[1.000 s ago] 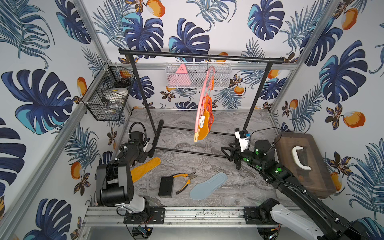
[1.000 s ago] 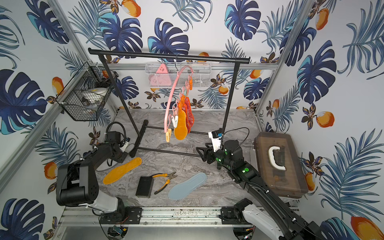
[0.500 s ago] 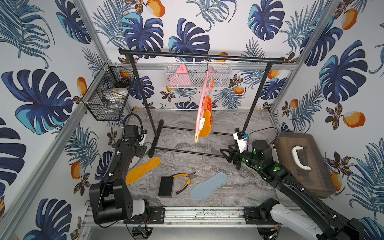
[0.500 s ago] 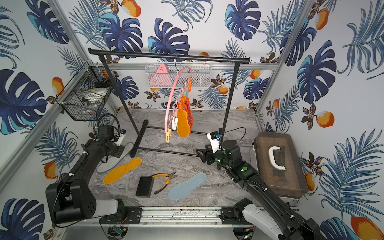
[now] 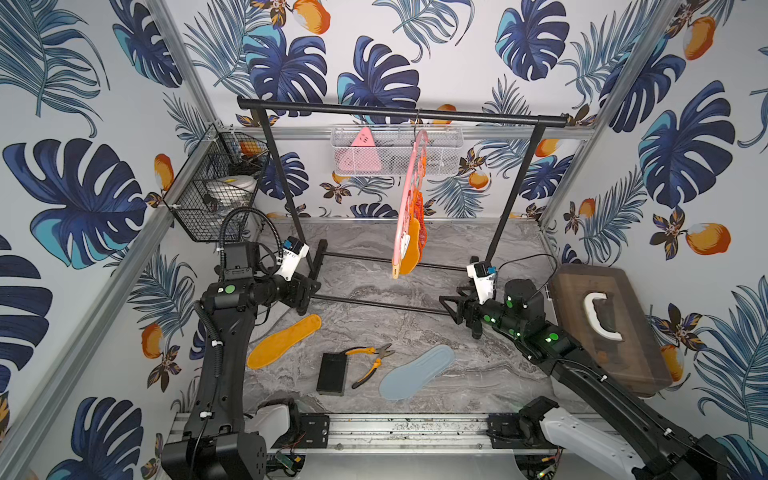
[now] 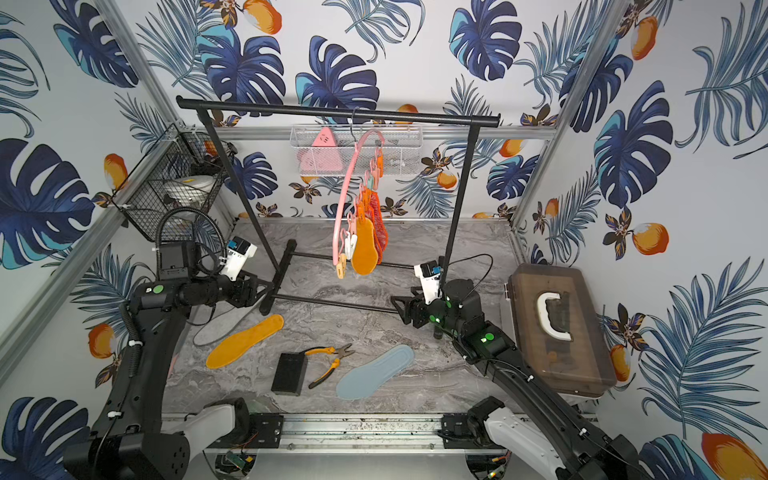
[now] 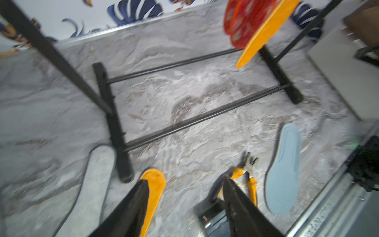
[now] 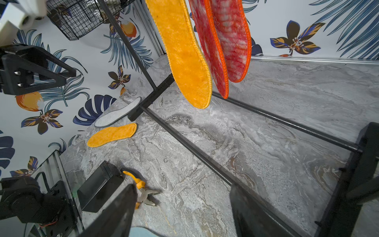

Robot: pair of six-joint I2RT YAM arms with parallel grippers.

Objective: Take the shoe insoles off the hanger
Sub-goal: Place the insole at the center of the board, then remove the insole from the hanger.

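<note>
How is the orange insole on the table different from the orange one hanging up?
The loose orange insole lies flat on the table; the hanging orange insole dangles upright from the pink hanger. The hanging one has red insoles right beside it; the loose one lies next to a grey insole. Both are orange, fuzzy and foot-shaped.

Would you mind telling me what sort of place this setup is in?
Probably a robot test booth dressed as a laundry corner: two arms on a base rail, wallpapered walls, a garment rack.
</note>
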